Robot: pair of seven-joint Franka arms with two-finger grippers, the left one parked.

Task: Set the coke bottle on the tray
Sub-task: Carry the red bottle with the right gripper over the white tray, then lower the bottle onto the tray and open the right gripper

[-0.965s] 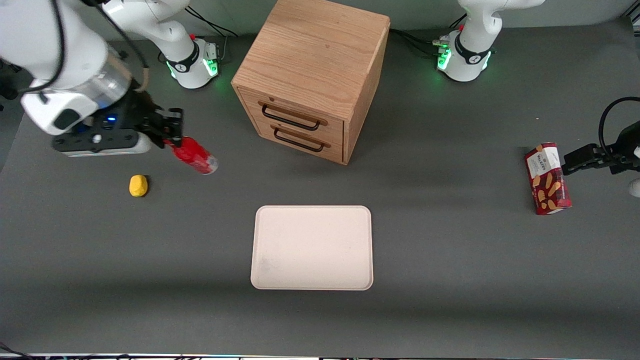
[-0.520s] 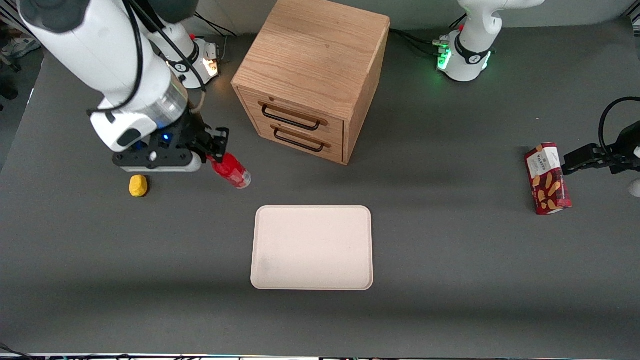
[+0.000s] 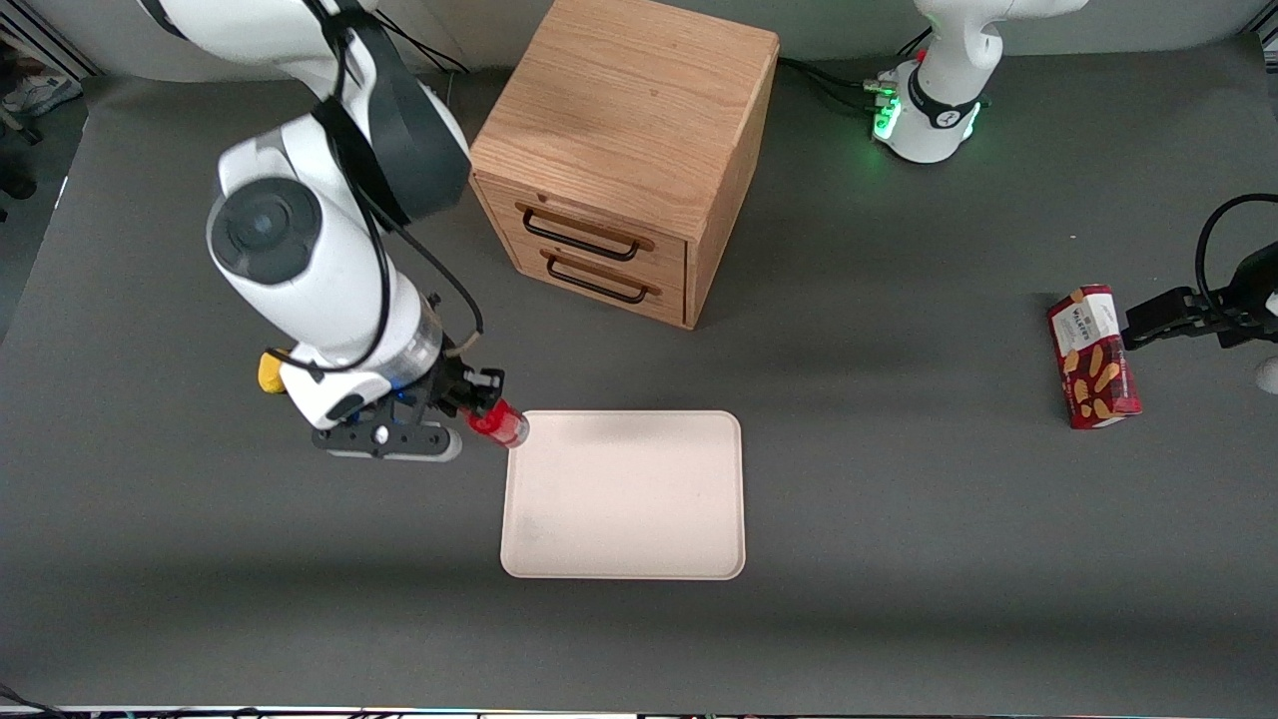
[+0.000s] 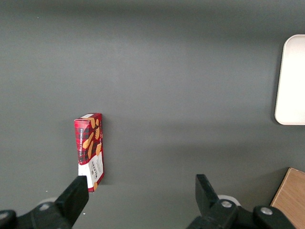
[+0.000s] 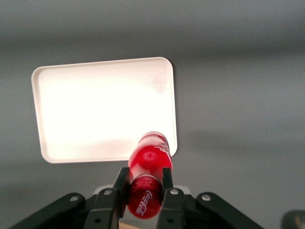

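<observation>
Red coke bottle [image 3: 497,420] is pinched tight in the gripper [image 3: 477,400], hanging in the air right over the corner of the cream tray [image 3: 624,499] that's closest to the working arm and the wooden drawer cabinet [image 3: 624,150]. Bottle's tilted, with its base pointing toward the tray.

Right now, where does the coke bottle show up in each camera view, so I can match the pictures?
Front view: the coke bottle hangs in the gripper, over the tray corner toward the working arm's end.
Right wrist view: the coke bottle is clamped between the jaws, its end over the tray edge.
Left wrist view: not in it.
Shared landmark: the tray, which also shows in the left wrist view.
</observation>
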